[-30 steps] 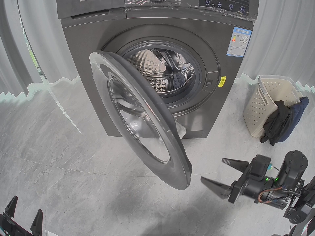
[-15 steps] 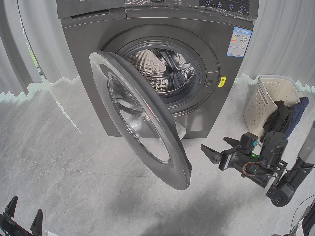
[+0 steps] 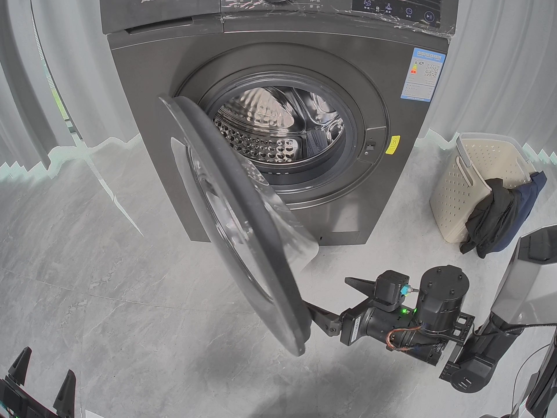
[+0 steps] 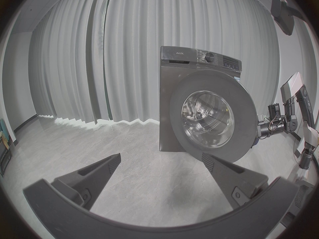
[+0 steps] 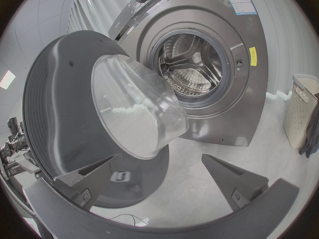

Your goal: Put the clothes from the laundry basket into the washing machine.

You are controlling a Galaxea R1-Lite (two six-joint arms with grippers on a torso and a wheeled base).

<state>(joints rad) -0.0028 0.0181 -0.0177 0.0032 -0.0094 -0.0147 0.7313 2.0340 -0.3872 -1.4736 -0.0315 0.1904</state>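
Sitting by the washer door (image 3: 243, 222), the right gripper (image 3: 331, 296) is spread wide and holds nothing. The left gripper (image 4: 161, 155) is the same.

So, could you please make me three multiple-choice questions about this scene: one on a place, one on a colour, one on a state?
1. Where does the laundry basket stand? A. on top of the washing machine B. on the floor, right of the machine C. inside the machine
2. What colour are the clothes in it? A. red B. black and navy C. yellow
3. The machine's door is: A. open B. shut C. taken off
Answers: 1 B, it stands beside the machine; 2 B, dark cloth hangs over its rim; 3 A, the drum shows.
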